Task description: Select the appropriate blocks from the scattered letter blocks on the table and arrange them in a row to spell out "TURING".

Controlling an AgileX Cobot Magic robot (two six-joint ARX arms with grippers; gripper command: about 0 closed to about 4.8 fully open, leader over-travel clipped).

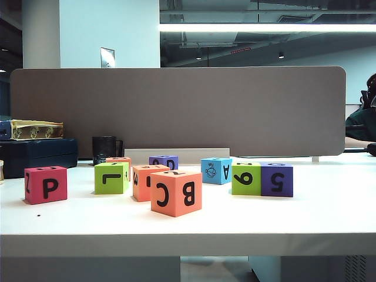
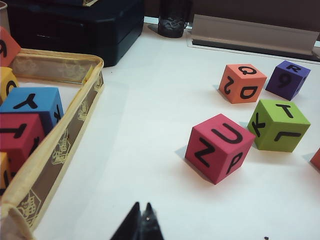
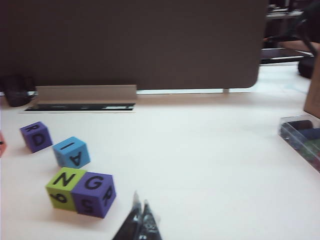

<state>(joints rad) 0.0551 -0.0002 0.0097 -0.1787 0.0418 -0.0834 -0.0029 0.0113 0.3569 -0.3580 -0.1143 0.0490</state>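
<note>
The letter blocks sit in a loose band across the middle of the white surface (image 1: 329, 217), nearer its front edge than its back. Toward the right, a lime green N block (image 3: 64, 187) and a purple G block (image 3: 95, 192) touch side by side; the blue I block (image 3: 71, 151) and the purple R block (image 3: 35, 135) stand apart behind them. Toward the left are the magenta U block (image 2: 220, 146) and the lime green T block (image 2: 278, 124). The orange B C cube (image 1: 176, 192) stands nearest the front edge and spells nothing needed.

The left gripper (image 2: 141, 220) hangs over bare surface on the left, fingers clenched on nothing. The right gripper (image 3: 141, 217) hovers high up, well short of the G block, fingers pressed together and empty.

Likely risks: shut fingers coming down would shove a cube rather than take it, and a nudge to G would knock N askew. Faces carry several characters, so a block could land with the wrong letter up.

A grey partition (image 1: 176, 108) runs along the back edge, a dark cup (image 1: 104, 148) before it. A cloth-edged tray (image 2: 60, 145) of spare blocks lies at the left edge; the room beyond is dim, with a ceiling strip light.
</note>
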